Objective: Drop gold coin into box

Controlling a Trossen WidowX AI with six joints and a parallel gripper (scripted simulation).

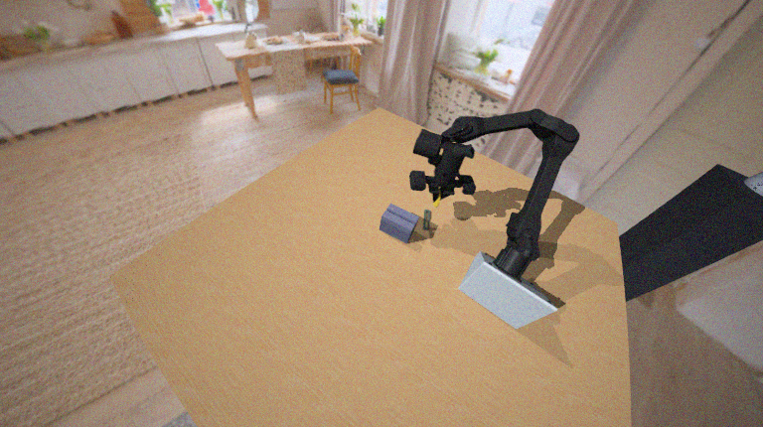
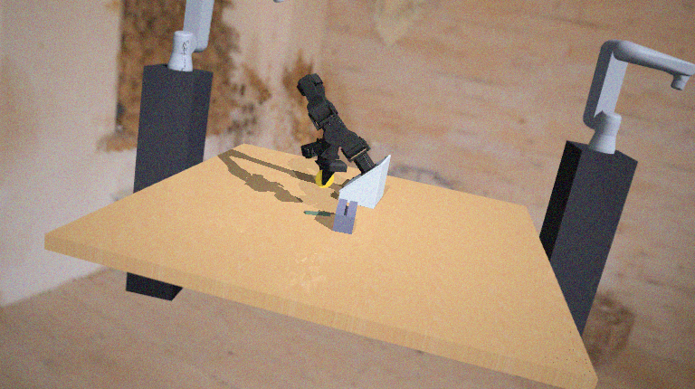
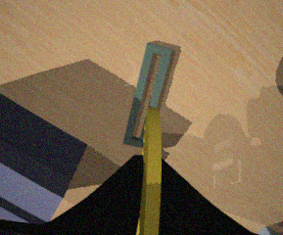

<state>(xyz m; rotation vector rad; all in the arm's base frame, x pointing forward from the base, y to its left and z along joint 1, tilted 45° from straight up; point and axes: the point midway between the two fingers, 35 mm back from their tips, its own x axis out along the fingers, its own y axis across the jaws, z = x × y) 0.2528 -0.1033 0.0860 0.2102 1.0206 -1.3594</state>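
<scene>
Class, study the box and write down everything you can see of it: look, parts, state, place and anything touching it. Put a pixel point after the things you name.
The box [image 1: 397,224] [image 2: 344,221] [image 3: 63,162] is grey-blue and matte, its material unclear. A narrow dark slot runs along its ridged top; no separate lid edge shows. It stands upright on the table [image 1: 269,287] [image 2: 256,241], beside the green holder [image 1: 426,219] [image 2: 318,213] [image 3: 141,88], with a gap between them. Only the table touches it.
</scene>
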